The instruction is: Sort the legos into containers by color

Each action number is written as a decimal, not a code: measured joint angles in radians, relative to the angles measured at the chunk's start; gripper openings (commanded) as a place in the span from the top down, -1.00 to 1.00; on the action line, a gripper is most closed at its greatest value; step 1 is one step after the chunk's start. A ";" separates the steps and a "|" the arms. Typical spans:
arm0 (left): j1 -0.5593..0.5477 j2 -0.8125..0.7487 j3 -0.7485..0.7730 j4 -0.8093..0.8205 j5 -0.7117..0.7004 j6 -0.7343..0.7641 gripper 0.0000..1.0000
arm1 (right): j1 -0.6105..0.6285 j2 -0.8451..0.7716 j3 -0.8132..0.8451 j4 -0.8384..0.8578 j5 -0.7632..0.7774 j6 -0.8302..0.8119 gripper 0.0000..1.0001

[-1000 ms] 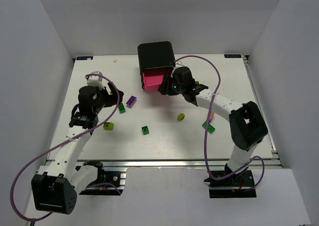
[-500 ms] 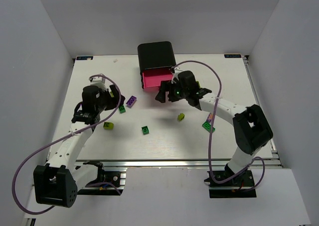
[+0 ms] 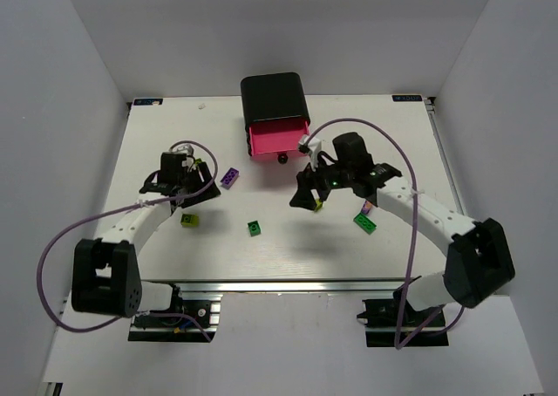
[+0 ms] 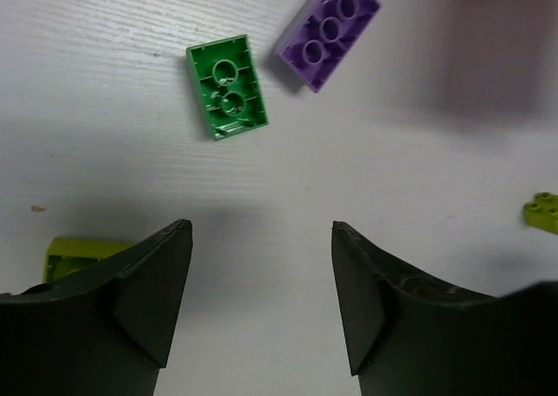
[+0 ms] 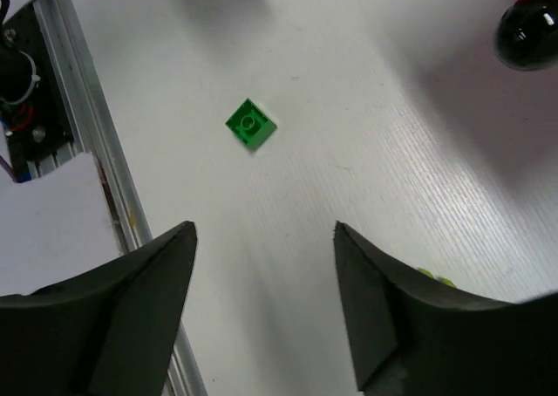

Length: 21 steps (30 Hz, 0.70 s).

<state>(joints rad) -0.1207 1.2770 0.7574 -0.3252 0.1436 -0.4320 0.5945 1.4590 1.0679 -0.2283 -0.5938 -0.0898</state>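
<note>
The black cabinet (image 3: 273,99) stands at the back with one pink drawer (image 3: 277,139) pulled out, its black knob (image 3: 283,159) in front. My left gripper (image 3: 196,193) is open and empty, just short of a dark green brick (image 4: 227,87) and a purple brick (image 3: 229,178), which also shows in the left wrist view (image 4: 330,31). A lime brick (image 3: 189,221) lies by its left finger. My right gripper (image 3: 305,200) is open and empty above the table, beside a small lime brick (image 3: 316,205). A dark green brick (image 3: 254,228) lies ahead of it in the right wrist view (image 5: 251,125).
A green brick (image 3: 366,223) and a small pink brick (image 3: 367,206) lie at the right under my right arm. The table's metal front rail (image 5: 83,126) shows in the right wrist view. The drawer knob (image 5: 527,34) is at that view's upper right.
My right gripper has drawn back from the pink drawer toward the table's middle, leaving the drawer pulled out. My left gripper has swung right and down toward the green and purple bricks.
</note>
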 measured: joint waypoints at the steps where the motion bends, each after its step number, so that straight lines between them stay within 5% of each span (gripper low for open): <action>1: 0.000 0.033 0.014 -0.017 -0.006 0.000 -0.56 | -0.003 -0.028 -0.014 -0.009 0.004 -0.016 -0.55; 3: -0.003 0.095 0.045 -0.035 -0.023 0.007 -0.59 | -0.014 -0.094 -0.041 -0.016 0.018 -0.042 -0.79; 9: -0.008 0.211 0.123 -0.064 -0.096 0.021 -0.60 | -0.070 -0.229 -0.052 -0.003 0.014 -0.092 -0.79; 21: -0.008 0.378 0.209 -0.074 -0.159 0.031 -0.46 | -0.125 -0.229 -0.088 -0.008 -0.032 -0.105 -0.78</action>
<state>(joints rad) -0.1284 1.6554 0.9661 -0.3992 -0.0151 -0.4007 0.4694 1.2301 0.9798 -0.2367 -0.6262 -0.1947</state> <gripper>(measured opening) 0.736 0.893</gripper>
